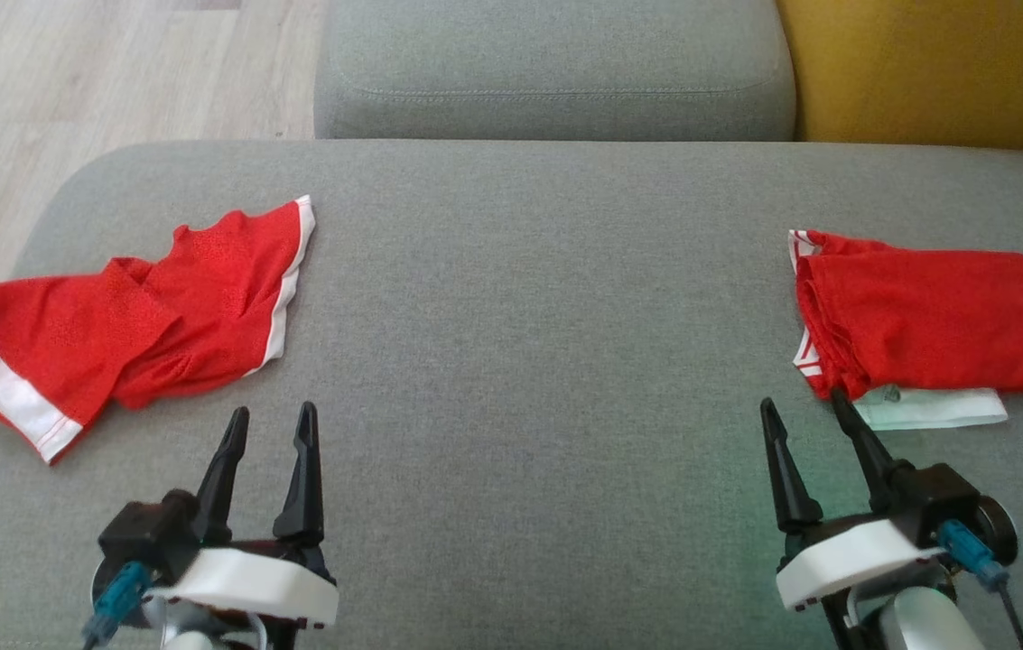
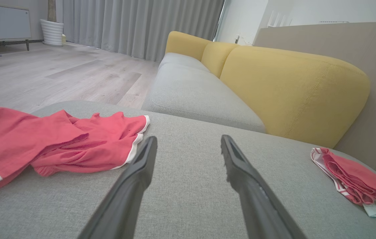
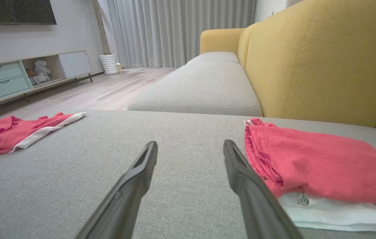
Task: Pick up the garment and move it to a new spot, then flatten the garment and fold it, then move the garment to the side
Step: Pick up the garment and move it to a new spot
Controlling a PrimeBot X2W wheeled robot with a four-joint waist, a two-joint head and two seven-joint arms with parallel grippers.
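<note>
Pickup step, by my read: nothing lifted yet. Garment, red with white trim, lies crumpled at far left of the grey cushion, one hem close to the left edge. Left gripper is released, fingers apart and empty, just near-right of the garment and not touching. Right gripper is also spread and empty, close to a folded red pile that sits on a white cloth at right.

Best bet: send the left gripper far-left and pinch a raised fold or the white-trimmed edge, not the flat middle. Catch one layer only, and lift straight up so nothing drags. Keep the right gripper off the folded pile. The bare middle of the cushion looks like the natural new spot.

Surface is soft woven fabric, so fingertips could snag it if pressed in. Second seat cushion lies beyond, yellow backrest far right, wooden floor far left. Grey curtains and a low cabinet are further off.
</note>
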